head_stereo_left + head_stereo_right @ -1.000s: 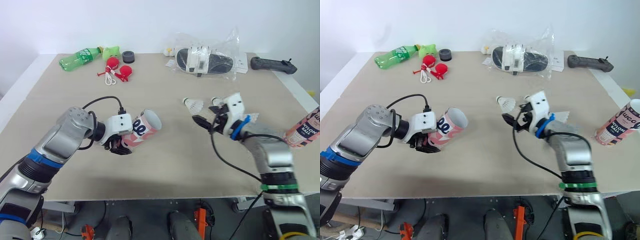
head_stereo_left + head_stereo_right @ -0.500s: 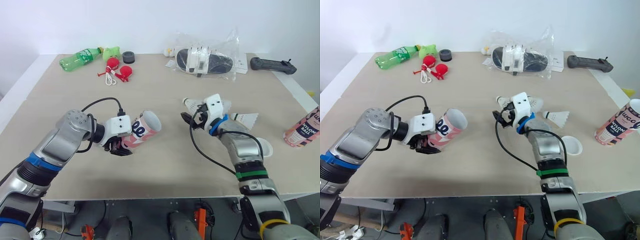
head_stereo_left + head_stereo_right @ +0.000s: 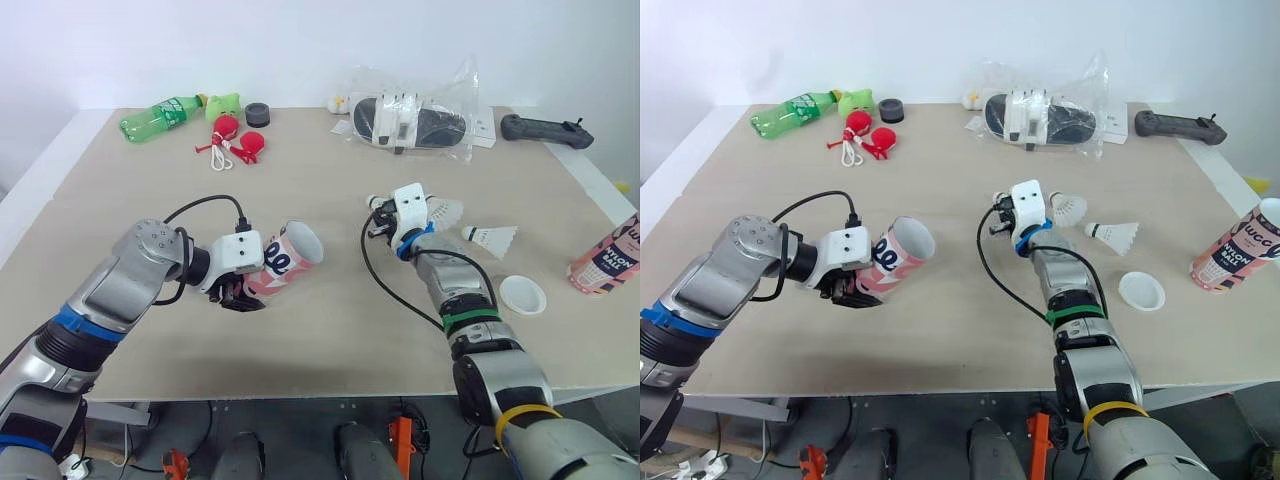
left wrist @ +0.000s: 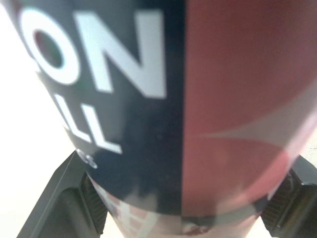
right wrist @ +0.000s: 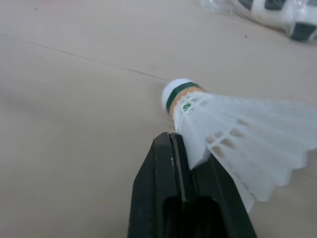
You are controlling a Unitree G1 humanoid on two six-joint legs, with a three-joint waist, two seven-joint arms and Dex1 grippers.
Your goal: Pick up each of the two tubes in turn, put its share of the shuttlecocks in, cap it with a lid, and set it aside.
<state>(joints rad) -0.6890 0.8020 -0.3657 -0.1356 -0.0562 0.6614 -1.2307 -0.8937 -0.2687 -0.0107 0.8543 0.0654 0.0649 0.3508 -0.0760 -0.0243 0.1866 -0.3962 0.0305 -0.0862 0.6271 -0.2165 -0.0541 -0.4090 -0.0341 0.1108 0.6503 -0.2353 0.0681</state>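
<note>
Right wrist view: right fingers [image 5: 157,181] pinch shuttlecock [image 5: 225,126] by its skirt; left wrist view: left fingers [image 4: 69,196] clamp tube [image 4: 173,99].

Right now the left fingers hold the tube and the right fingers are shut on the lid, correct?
Not quite. The right fingers are shut on a shuttlecock, not the lid, as the right wrist view shows. The lid lies free. The left fingers do hold the tube.
</note>
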